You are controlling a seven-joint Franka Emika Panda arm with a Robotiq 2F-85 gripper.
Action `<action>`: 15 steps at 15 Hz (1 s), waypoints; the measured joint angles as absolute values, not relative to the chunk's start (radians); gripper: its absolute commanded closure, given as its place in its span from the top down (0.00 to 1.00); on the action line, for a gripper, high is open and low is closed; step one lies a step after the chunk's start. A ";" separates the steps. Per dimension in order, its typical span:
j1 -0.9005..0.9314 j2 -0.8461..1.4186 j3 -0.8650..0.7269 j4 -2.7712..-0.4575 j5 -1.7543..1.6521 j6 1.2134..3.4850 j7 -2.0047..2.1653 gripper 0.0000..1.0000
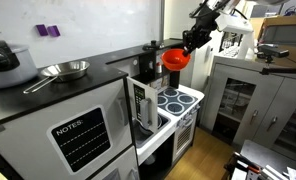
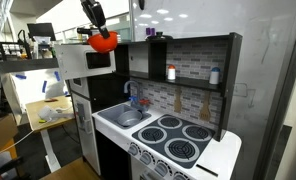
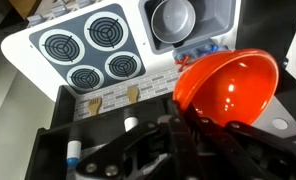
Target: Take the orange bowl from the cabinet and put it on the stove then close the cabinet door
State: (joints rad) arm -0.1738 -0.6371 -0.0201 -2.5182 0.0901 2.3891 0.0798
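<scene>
My gripper [image 3: 193,122] is shut on the rim of the orange bowl [image 3: 228,85] and holds it tilted in the air, high above the toy kitchen. In both exterior views the bowl [image 1: 175,60] [image 2: 103,42] hangs under the gripper [image 1: 190,43] [image 2: 95,28]. It is off to the sink side of the stove and above it. The white stove [image 1: 178,100] [image 2: 178,140] [image 3: 93,50] has four dark burners, all bare. The white-framed cabinet door [image 1: 141,103] stands open beside the stove. The dark cabinet [image 2: 183,60] shows above the cooktop.
A toy sink [image 2: 128,117] [image 3: 173,18] sits next to the stove. Small bottles [image 2: 171,72] [image 3: 73,150] stand on the dark shelf. A steel pan [image 1: 63,70] lies on the grey unit marked NOTES [image 1: 83,135]. A grey glass-door cabinet [image 1: 248,100] stands beyond.
</scene>
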 measured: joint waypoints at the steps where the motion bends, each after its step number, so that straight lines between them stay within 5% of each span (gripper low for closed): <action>1: -0.170 -0.642 -0.021 -2.510 0.072 2.365 0.064 0.02; 15: -0.152 -0.406 -0.081 -2.465 -0.048 2.363 -0.073 0.02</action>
